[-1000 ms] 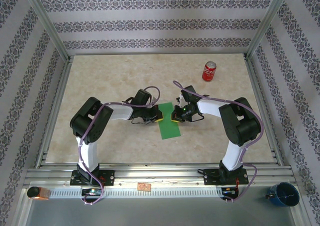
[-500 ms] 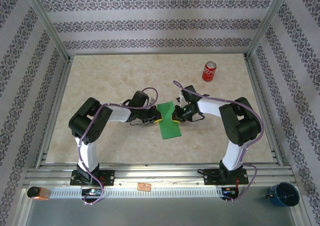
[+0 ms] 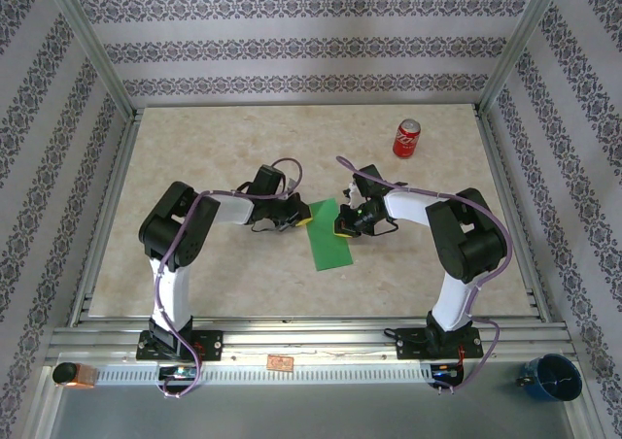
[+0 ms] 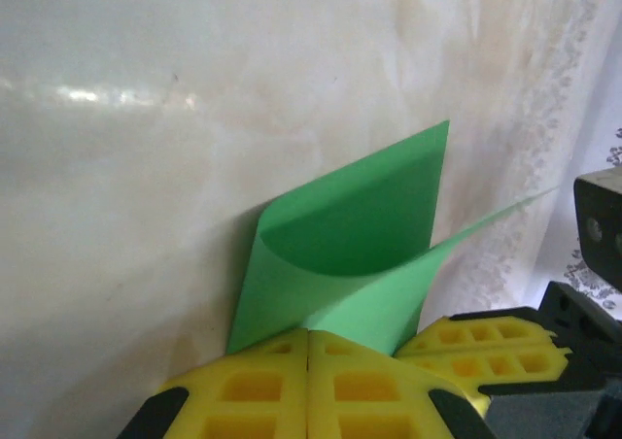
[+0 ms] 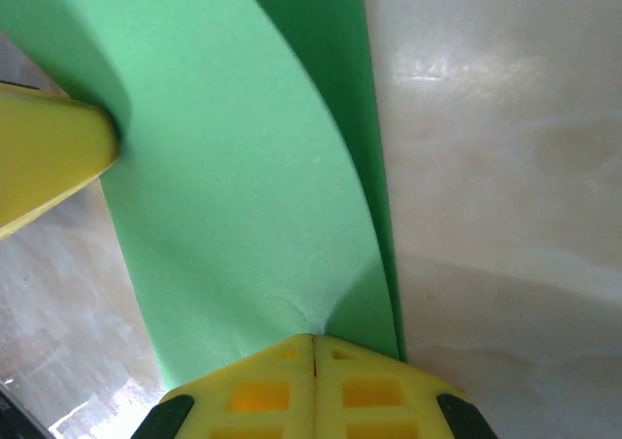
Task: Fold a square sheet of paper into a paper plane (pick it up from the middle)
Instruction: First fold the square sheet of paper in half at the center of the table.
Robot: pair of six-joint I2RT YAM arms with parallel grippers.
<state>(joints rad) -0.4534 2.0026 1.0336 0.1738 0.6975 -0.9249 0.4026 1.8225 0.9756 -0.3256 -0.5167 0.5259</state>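
Observation:
The square sheet of paper [image 3: 328, 237] is bright green, doubled over into a long strip on the table's middle. My left gripper [image 3: 304, 218] is at the strip's left edge near its far end, and my right gripper [image 3: 341, 227] is at its right edge. In the left wrist view the paper [image 4: 340, 235] curls up from the marble, and the left gripper [image 4: 309, 334] is shut on its near edge. In the right wrist view the right gripper [image 5: 313, 340] is shut on the paper [image 5: 233, 167], which puckers at the pinch. The upper layer bows above the lower one.
A red soda can [image 3: 406, 139] stands at the table's back right, well away from both arms. Metal frame rails [image 3: 505, 196] border the table on every side. A blue cup [image 3: 550, 378] sits outside the frame at the near right.
My left arm's wrist has shifted a little toward the far side and its gripper has edged up along the paper's left edge. The right arm and the paper's near end have stayed put.

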